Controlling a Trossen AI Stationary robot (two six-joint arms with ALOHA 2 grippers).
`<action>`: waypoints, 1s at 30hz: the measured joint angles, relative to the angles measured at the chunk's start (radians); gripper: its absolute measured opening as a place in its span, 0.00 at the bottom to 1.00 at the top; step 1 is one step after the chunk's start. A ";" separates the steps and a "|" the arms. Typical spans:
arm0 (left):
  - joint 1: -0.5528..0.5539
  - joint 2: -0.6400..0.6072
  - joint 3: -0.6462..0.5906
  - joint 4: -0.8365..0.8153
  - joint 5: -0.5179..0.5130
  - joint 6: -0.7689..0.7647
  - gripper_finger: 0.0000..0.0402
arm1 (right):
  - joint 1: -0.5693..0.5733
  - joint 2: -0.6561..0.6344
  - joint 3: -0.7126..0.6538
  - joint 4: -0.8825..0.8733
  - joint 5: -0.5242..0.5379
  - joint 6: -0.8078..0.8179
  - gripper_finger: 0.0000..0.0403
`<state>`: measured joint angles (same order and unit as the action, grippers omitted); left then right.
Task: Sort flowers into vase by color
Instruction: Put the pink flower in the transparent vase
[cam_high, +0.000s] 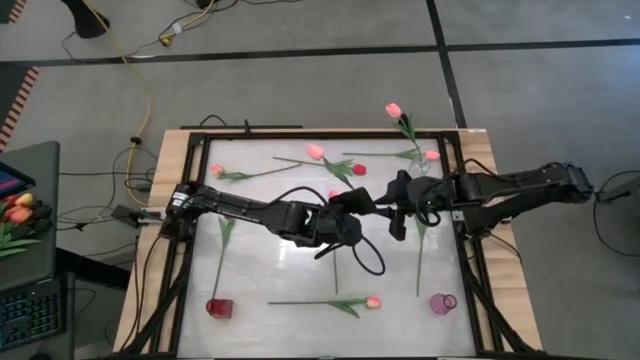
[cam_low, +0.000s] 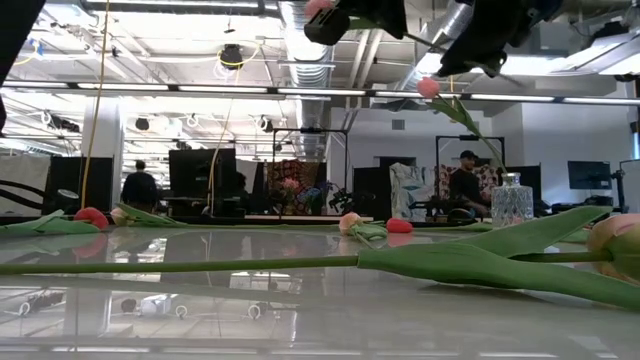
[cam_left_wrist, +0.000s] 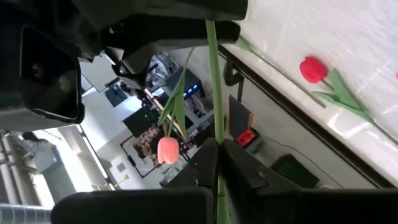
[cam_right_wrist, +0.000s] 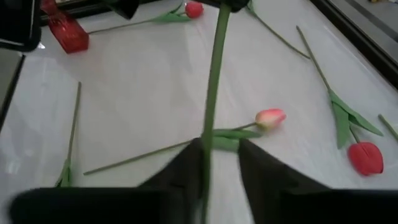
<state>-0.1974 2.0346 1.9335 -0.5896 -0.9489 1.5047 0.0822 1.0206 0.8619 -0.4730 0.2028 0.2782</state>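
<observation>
Mid-air handover over the table's centre — the left gripper (cam_left_wrist: 217, 163) is clamped on the thin green stem of a pale pink artificial tulip (cam_left_wrist: 166, 150). Just beside it, the right gripper (cam_right_wrist: 219, 155) is closing on the same stem. Next, I'd say, one must release.

— Where do things lie, taking the table (cam_high: 250, 285) as landmark?

— Both grippers meet above its middle, a flower stem (cam_right_wrist: 214, 74) between them. One vase (cam_high: 220, 307) stands at its near left corner, another vase (cam_high: 443, 302) at its near right. A tulip (cam_high: 340, 303) lies between them.
</observation>
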 joint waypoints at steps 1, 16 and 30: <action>0.000 0.000 0.000 0.002 0.002 -0.001 0.00 | 0.000 0.000 0.000 -0.004 0.000 -0.002 0.21; 0.008 -0.017 0.003 0.101 0.073 -0.287 0.33 | -0.065 -0.042 0.000 -0.025 0.008 -0.041 0.07; 0.112 -0.229 0.009 -0.181 0.835 -0.977 0.38 | -0.200 -0.411 -0.076 -0.082 0.236 -0.081 0.07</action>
<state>-0.0850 1.8053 1.9427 -0.7703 -0.1141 0.5278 -0.1179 0.6092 0.7861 -0.5549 0.4390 0.1975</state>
